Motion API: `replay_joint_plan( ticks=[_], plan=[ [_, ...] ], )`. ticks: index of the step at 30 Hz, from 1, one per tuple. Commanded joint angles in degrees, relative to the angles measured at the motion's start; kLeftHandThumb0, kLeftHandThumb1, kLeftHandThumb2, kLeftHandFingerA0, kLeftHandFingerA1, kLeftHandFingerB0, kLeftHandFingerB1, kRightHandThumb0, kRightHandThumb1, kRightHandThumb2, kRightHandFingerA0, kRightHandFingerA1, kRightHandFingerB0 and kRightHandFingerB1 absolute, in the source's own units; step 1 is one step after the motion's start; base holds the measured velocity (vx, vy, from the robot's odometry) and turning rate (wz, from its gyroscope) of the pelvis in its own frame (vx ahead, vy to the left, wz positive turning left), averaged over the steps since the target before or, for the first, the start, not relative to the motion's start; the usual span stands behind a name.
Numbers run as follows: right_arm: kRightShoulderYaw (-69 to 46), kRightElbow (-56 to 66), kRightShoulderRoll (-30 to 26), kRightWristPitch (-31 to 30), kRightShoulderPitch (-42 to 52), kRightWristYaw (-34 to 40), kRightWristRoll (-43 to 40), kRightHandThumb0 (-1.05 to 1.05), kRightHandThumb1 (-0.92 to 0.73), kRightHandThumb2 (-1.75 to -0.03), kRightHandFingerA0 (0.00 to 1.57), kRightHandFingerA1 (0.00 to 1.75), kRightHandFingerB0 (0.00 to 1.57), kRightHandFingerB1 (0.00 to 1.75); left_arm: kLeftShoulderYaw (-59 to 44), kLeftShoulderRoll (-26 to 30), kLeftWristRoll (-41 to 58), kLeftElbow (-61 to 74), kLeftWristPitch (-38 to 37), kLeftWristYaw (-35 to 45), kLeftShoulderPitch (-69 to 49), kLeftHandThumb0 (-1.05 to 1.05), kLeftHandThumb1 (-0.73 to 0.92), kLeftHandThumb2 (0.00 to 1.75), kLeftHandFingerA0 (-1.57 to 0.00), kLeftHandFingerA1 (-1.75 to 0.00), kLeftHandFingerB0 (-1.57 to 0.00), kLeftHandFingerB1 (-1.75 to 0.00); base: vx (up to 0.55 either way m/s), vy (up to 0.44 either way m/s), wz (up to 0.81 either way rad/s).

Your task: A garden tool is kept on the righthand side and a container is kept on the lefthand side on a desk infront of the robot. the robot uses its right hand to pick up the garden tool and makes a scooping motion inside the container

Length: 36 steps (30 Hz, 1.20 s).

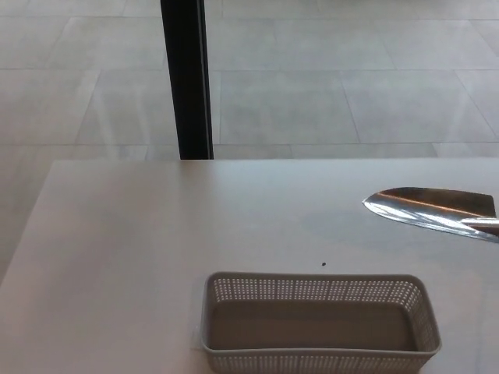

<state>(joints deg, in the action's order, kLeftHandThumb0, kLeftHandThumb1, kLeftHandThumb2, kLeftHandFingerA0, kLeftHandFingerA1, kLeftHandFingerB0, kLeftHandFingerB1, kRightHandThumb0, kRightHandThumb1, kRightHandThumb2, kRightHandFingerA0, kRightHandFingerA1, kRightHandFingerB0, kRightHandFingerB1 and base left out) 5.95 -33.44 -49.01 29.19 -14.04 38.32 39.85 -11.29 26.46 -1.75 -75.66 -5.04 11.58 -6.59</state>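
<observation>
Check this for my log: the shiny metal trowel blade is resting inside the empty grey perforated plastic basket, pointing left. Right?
Not quite. The head view shows the shiny metal trowel blade pointing left, but it is outside the empty grey perforated plastic basket, beyond its far right corner, over the pale desk.

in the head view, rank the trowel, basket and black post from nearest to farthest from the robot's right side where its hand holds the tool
The right hand itself is out of view, off the picture's right edge.
1. Trowel: right edge, blade raised over the table.
2. Basket: bottom centre, on the table.
3. Black post: upper left, beyond the table's far edge.
</observation>
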Motion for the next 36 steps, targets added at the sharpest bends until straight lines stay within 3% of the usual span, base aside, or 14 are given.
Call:
replay_joint_plan(
  ticks=[1, 2, 6, 7, 11, 12, 14, 17, 18, 22, 29, 30, 34, 36],
  plan=[
    [-0.61, 0.09, -3.63, 4.14, -1.2, 4.15, 2.94, -0.24, -0.47, -1.06, 1.22, 1.36, 0.89, 1.16, 0.37, 0.94, -0.53, -0.16, -0.05, -0.92, -0.4, -0.35, -0.01, 1.3, -0.73, -0.96, -0.64, -0.9, 0.0, 0.0, 0.0],
    [-0.47, 0.27, -4.32, 5.23, -1.28, 4.52, 3.44, -0.17, -0.49, -1.0, 0.93, 1.73, 0.71, 1.45, 0.73, 0.94, -0.93, -0.26, -0.35, -1.21, -0.43, -0.32, -0.01, 1.33, -0.73, -0.97, -0.63, -0.91, 0.0, 0.0, 0.0],
    [0.93, 1.74, -5.43, 3.87, -1.79, 9.45, 8.81, -0.11, -0.4, -1.0, 0.95, 1.73, 0.75, 1.46, 0.69, 0.96, -0.7, -0.47, 0.3, -1.4, -0.18, -0.36, 0.02, 1.25, -0.77, -0.95, -0.69, -0.9, 0.0, 0.0, 0.0],
    [1.23, 2.6, -5.54, 2.92, -2.16, 9.76, 9.95, -0.12, -0.38, -0.98, 0.93, 1.75, 0.74, 1.5, -0.25, 1.09, 0.25, -0.57, 0.71, -0.86, 0.35, -0.31, -0.02, 1.31, -0.73, -0.98, -0.65, -0.92, 0.0, 0.0, 0.0],
    [2.49, 4.54, -6.82, 3.9, -2.16, 9.86, 12.16, -0.2, -0.46, -0.74, 0.94, 1.71, 0.74, 1.5, 0.27, 1.27, -0.11, -0.11, 0.4, -0.9, 0.26, -0.37, 0.01, 1.29, -0.72, -0.96, -0.62, -0.89, 0.0, 0.0, 0.0],
    [2.88, 4.71, -6.9, 4.3, -2.22, 10.65, 12.68, -0.22, -0.47, -0.73, 1.08, 1.69, 0.68, 1.36, 0.26, 1.32, -0.06, 0.01, 0.36, -0.92, 0.3, -0.36, 0.0, 1.31, -0.74, -0.97, -0.62, -0.89, 0.0, 0.0, 0.0],
    [3.15, 5.24, -7.07, 3.94, -1.97, 10.52, 13.21, -0.19, -0.44, -0.72, 1.07, 1.72, 0.66, 1.41, 0.35, 1.23, -0.27, -0.46, 0.13, -0.54, 0.57, -0.38, 0.05, 1.19, -0.72, -0.93, -0.64, -0.87, 0.0, 0.0, 0.0],
    [3.67, 5.37, -7.09, 4.08, -1.78, 10.85, 14.09, -0.2, -0.45, -0.74, 1.07, 1.73, 0.66, 1.42, 0.35, 1.21, -0.35, -0.77, 1.23, -1.04, 1.09, -0.37, 0.03, 1.22, -0.74, -0.93, -0.66, -0.87, 0.0, 0.0, 0.0],
    [3.99, 5.45, -7.33, 3.88, -1.7, 10.76, 14.75, -0.16, -0.4, -0.77, 0.91, 1.72, 0.73, 1.52, 0.18, 1.28, -0.15, -0.74, 1.02, -0.66, 1.08, -0.32, 0.02, 1.27, -0.72, -0.95, -0.62, -0.88, 0.0, 0.0, 0.0],
    [5.68, 5.08, -8.57, 2.74, -1.64, 11.57, 17.85, -0.18, -0.4, -0.74, 0.94, 1.69, 0.76, 1.44, -0.68, 1.3, 0.63, -0.48, 1.1, -0.14, 0.93, -0.23, -0.01, 1.33, -0.68, -0.97, -0.59, -0.89, 0.0, 0.0, 0.0],
    [6.34, 5.12, -10.11, 2.48, -2.1, 13.29, 20.22, -0.2, -0.41, -0.76, 0.95, 1.71, 0.79, 1.42, -0.18, 1.44, -0.24, -0.41, 1.04, -0.57, 1.39, -0.35, 0.01, 1.27, -0.71, -0.96, -0.62, -0.88, 0.0, 0.0, 0.0],
    [6.35, 5.13, -10.42, 2.43, -2.06, 12.43, 20.1, -0.18, -0.4, -0.8, 0.94, 1.71, 0.77, 1.43, -0.71, 1.28, 0.32, -0.36, 0.96, -0.48, 1.22, -0.24, 0.0, 1.35, -0.68, -0.98, -0.59, -0.9, 0.0, 0.0, 0.0],
    [6.39, 6.7, -11.16, -1.56, -1.67, 8.05, 21.46, -0.23, -0.47, -0.69, 0.94, 1.64, 0.84, 1.23, -1.2, 1.1, 0.35, -0.79, 1.69, -0.7, 1.48, -0.25, 0.02, 1.31, -0.7, -0.96, -0.61, -0.89, 0.0, 0.0, 0.0],
    [5.95, 7.67, -11.0, -1.62, -1.28, 5.73, 20.06, -0.22, -0.49, -0.67, 0.9, 1.64, 0.83, 1.23, -0.68, 1.17, -0.26, -0.73, 1.01, -0.87, 1.37, -0.28, 0.0, 1.33, -0.72, -0.97, -0.63, -0.9, 0.0, 0.0, 0.0]
  ],
)
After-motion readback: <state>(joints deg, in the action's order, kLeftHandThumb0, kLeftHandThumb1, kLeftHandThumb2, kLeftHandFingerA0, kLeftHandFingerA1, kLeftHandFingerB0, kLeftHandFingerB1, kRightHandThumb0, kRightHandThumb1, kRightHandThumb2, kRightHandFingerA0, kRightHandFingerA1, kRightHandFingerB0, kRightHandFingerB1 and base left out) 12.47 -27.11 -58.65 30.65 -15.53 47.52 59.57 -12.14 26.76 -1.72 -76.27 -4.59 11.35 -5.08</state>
